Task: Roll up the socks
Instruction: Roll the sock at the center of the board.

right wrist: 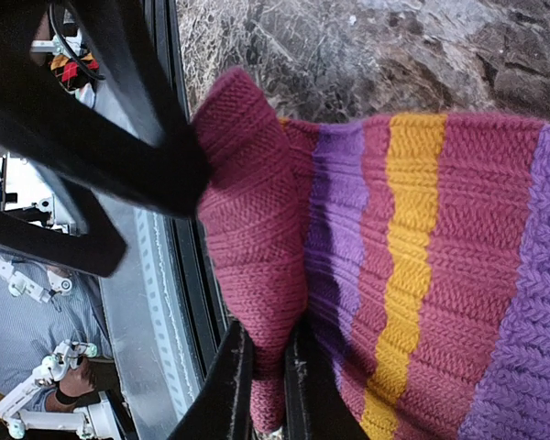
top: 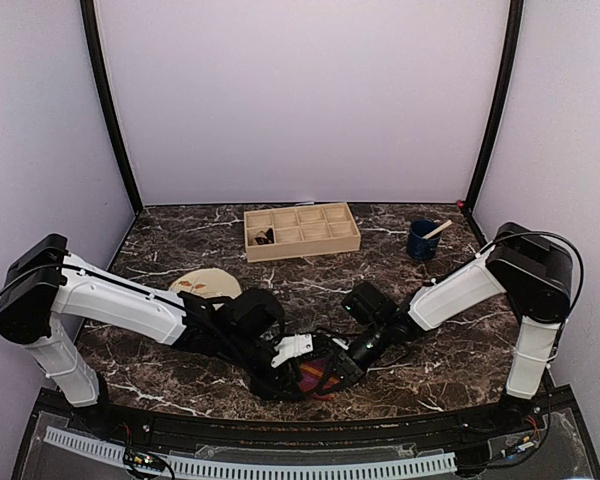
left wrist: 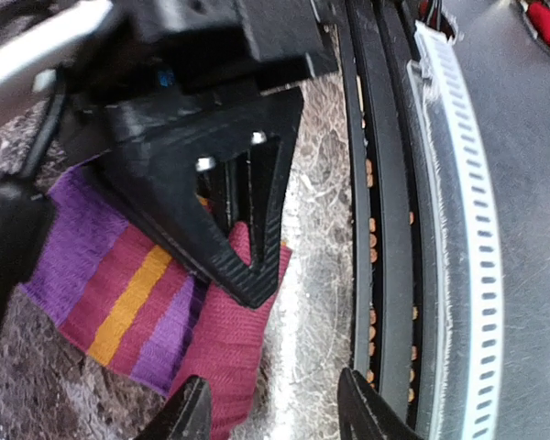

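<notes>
A magenta-purple sock with orange stripes (right wrist: 440, 257) lies on the marble near the table's front edge, also seen in the left wrist view (left wrist: 119, 293) and from above (top: 317, 376). My right gripper (right wrist: 264, 390) is shut on a folded magenta end of this sock, the fabric pinched between its two fingers. In the left wrist view, the right gripper's ribbed black finger (left wrist: 243, 266) rests on the sock. My left gripper (left wrist: 277, 412) stands open beside it, one fingertip (left wrist: 191, 412) at the sock's edge, the other over bare marble. From above, both grippers (top: 305, 372) meet over the sock.
A round beige plate (top: 205, 284) lies behind the left arm. A wooden compartment tray (top: 302, 231) sits at the back centre, a blue cup with a stick (top: 422, 240) at the back right. A black rail and white perforated strip (left wrist: 467, 275) run along the table's front edge.
</notes>
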You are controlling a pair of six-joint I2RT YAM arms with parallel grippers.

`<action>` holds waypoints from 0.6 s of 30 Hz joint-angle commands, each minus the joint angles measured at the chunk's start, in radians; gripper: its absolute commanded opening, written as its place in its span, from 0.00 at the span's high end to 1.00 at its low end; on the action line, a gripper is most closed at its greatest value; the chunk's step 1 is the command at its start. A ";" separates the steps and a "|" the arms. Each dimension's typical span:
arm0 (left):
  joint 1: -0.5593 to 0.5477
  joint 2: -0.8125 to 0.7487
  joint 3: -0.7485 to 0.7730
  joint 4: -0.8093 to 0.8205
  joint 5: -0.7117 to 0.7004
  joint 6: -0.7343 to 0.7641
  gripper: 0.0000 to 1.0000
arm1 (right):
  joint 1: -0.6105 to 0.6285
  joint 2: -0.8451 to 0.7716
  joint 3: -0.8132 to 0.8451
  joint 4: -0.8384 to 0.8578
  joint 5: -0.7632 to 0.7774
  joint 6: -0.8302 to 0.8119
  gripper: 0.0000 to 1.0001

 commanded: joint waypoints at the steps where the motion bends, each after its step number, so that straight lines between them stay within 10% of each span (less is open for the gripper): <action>1: -0.041 0.052 0.059 -0.096 -0.098 0.107 0.51 | -0.007 0.020 -0.019 -0.030 0.016 -0.011 1.00; 18: -0.079 0.108 0.093 -0.108 -0.272 0.193 0.58 | -0.008 0.011 -0.023 -0.053 0.003 -0.025 1.00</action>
